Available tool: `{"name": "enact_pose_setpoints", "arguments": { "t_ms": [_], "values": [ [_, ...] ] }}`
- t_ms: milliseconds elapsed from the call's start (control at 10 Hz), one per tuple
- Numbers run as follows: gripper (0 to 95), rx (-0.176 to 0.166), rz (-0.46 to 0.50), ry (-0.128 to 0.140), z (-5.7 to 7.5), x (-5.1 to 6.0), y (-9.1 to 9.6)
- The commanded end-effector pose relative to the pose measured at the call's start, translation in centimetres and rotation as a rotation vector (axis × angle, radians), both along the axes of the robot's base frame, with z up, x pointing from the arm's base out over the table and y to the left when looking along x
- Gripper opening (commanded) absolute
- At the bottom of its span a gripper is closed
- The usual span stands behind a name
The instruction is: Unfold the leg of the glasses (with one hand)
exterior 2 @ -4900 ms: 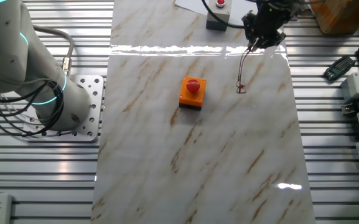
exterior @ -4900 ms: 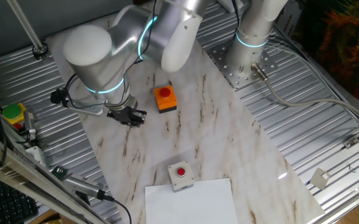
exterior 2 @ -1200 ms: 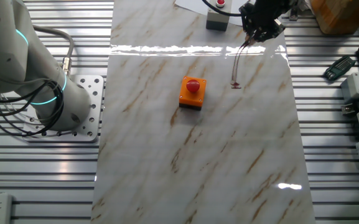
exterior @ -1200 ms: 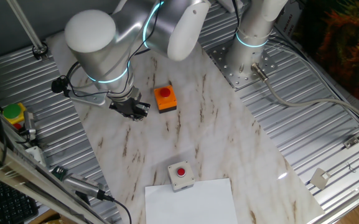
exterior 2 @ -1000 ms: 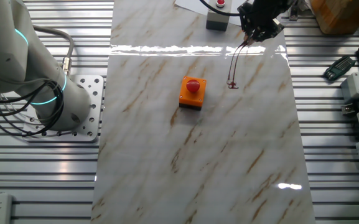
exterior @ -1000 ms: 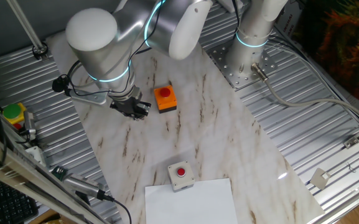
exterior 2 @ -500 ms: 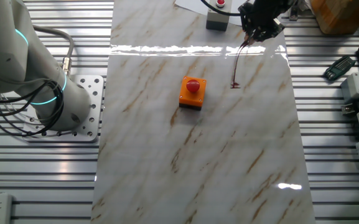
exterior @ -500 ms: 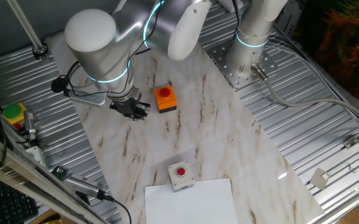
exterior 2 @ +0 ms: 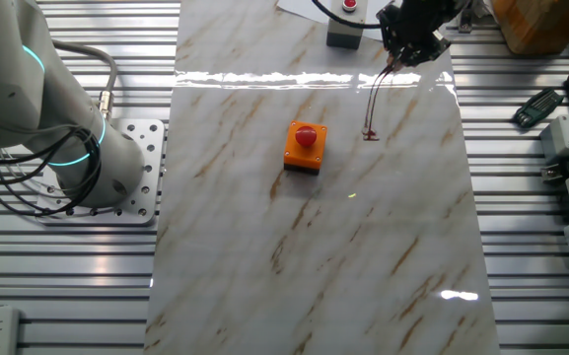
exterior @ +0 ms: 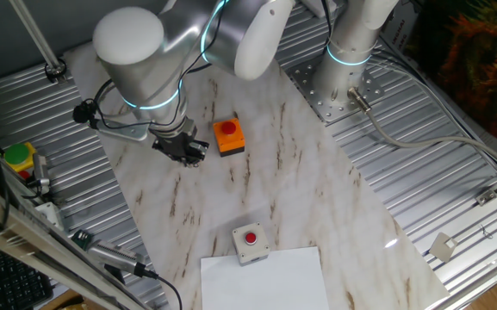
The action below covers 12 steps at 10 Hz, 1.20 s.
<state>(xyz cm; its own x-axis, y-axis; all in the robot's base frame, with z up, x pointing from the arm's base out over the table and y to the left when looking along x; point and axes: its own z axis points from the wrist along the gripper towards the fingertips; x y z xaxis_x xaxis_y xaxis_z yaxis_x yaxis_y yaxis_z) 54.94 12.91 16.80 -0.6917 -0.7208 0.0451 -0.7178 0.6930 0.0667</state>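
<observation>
The glasses (exterior 2: 375,102) show in the other fixed view as a thin dark reddish wire line on the marble board. It runs from the gripper (exterior 2: 398,63) down to a small end near the orange box (exterior 2: 305,146). The gripper's black fingers are shut on the upper end of that wire, at the board's far right. In one fixed view the gripper (exterior: 193,156) hangs well above the board just left of the orange box (exterior: 228,135), and the glasses are too thin to make out there.
A grey box with a red button (exterior: 250,241) sits beside a white sheet (exterior: 265,280) at the board's end. That grey box (exterior 2: 344,32) lies close to the gripper. A second arm's base (exterior: 344,82) is bolted beside the board, with ribbed metal around it.
Since about five seconds ago the gripper has risen slightly, carrying the glasses along. Over the last second almost nothing moves; the wire's free end only wavers slightly.
</observation>
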Motion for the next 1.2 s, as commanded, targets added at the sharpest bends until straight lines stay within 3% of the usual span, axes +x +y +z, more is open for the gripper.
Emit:
{"name": "enact_pose_setpoints", "arguments": {
  "t_ms": [100, 300, 600, 1200],
  "values": [
    [0.0, 0.026, 0.0, -0.03, 0.13, -0.05, 0.05],
    [0.0, 0.062, -0.01, -0.068, 0.13, -0.05, 0.06],
    [0.0, 0.094, -0.012, -0.097, 0.13, -0.05, 0.06],
    [0.0, 0.092, -0.008, -0.093, -0.13, 0.1, -0.12]
  ]
}}
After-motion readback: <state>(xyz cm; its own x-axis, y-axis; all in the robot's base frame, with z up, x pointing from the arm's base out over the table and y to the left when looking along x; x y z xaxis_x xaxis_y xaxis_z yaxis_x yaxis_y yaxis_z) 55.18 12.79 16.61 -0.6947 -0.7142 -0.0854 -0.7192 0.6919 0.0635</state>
